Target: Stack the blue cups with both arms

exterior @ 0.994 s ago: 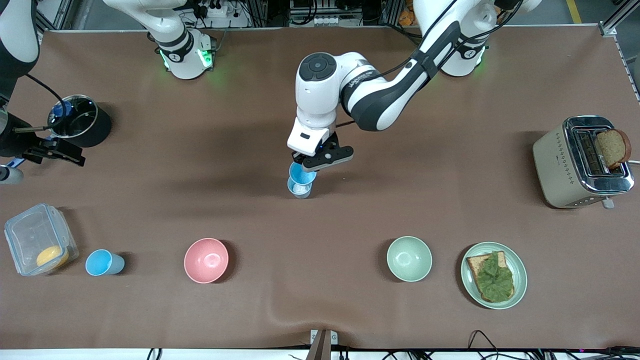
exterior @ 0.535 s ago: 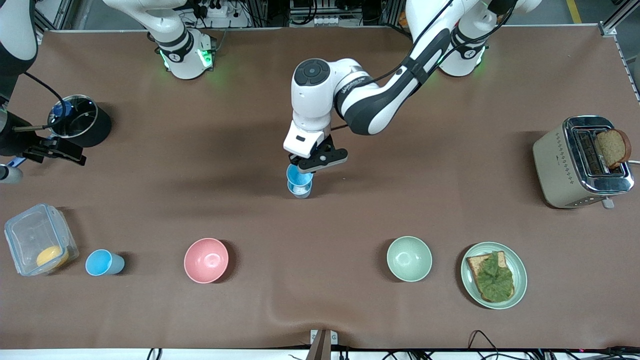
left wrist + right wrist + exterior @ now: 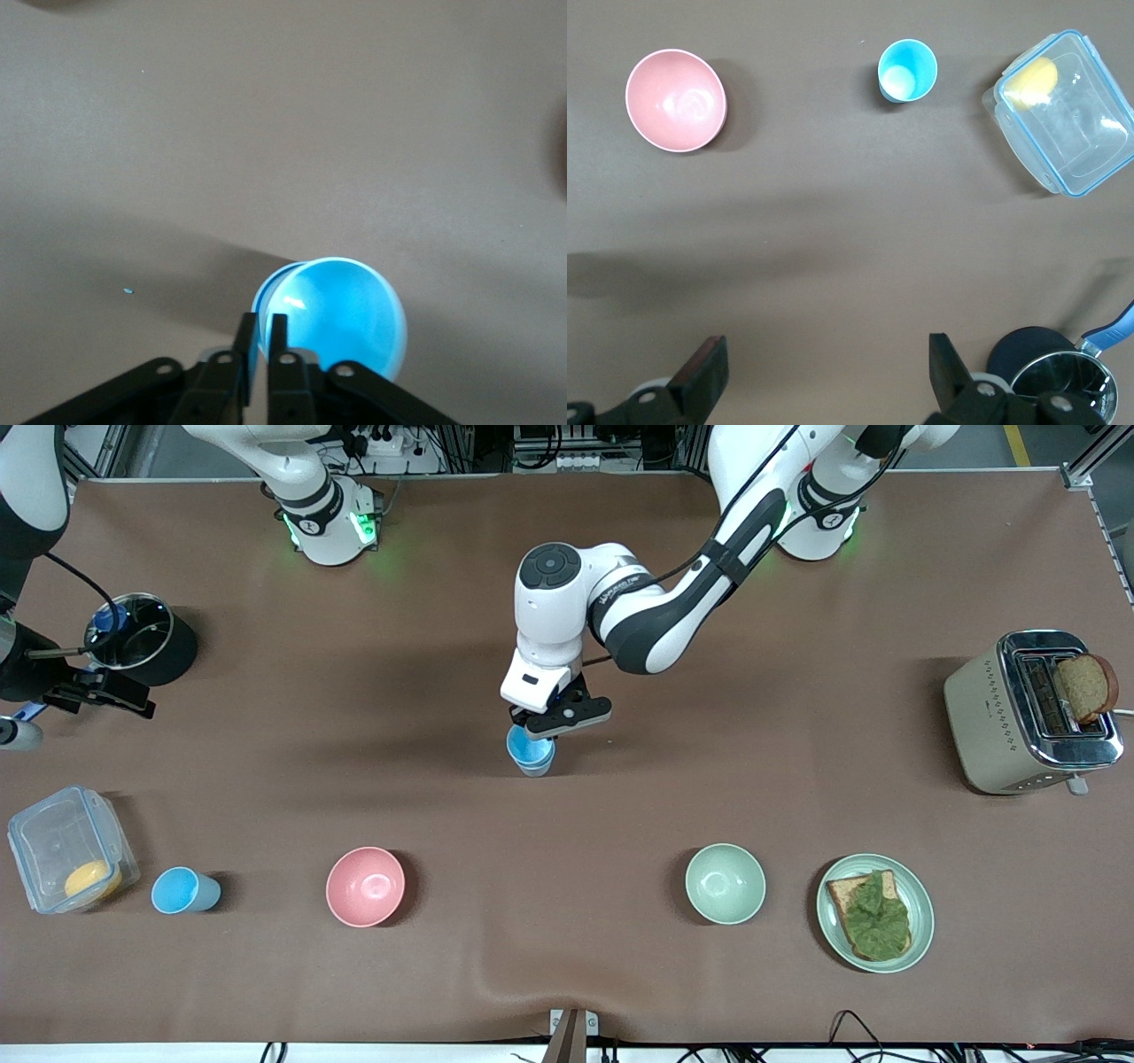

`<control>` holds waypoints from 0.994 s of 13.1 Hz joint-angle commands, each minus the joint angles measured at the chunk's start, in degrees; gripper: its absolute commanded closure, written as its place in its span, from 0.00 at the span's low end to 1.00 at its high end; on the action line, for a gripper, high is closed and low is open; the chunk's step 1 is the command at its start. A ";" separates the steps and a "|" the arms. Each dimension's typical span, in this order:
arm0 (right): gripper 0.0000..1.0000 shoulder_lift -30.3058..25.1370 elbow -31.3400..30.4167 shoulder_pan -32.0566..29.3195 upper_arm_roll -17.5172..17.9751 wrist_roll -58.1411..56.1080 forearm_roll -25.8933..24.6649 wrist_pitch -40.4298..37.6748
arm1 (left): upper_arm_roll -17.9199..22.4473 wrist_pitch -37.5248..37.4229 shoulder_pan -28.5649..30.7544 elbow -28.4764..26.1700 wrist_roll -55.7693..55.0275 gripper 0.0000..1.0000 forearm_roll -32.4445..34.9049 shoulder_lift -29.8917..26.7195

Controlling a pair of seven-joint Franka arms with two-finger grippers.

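The left gripper (image 3: 542,728) is at mid-table, its fingers (image 3: 257,341) pinched on the rim of a bright blue cup (image 3: 528,747) that sits nested in a second cup (image 3: 535,766) standing on the table (image 3: 615,686); in the left wrist view the held cup (image 3: 341,314) nearly fills the lower cup's mouth, with only a thin sliver of that cup's rim (image 3: 266,297) showing beside it. Bare brown cloth surrounds this stack on every side, and nothing else stands near it. A third cup (image 3: 183,891) stands upright toward the right arm's end, nearer the front camera, just beside a clear box (image 3: 71,849) with a yellow item inside, and apart from a pink bowl (image 3: 365,886). A green bowl (image 3: 725,883) and a plate (image 3: 921,912) of toast with greens lie along the same near row toward the left arm's end, and a toaster (image 3: 1019,717) stands close to that end's table edge. The right gripper (image 3: 97,691) waits with fingers (image 3: 704,376) spread wide, up over the right arm's end of the table next to a dark pot (image 3: 142,642). The near edge of the cloth has a small ripple at its middle.
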 commanded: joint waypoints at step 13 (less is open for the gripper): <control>0.00 -0.20 0.39 0.63 0.18 0.88 0.65 -0.82 | 1.39 -24.64 35.49 0.34 40.41 0.00 -16.36 -25.72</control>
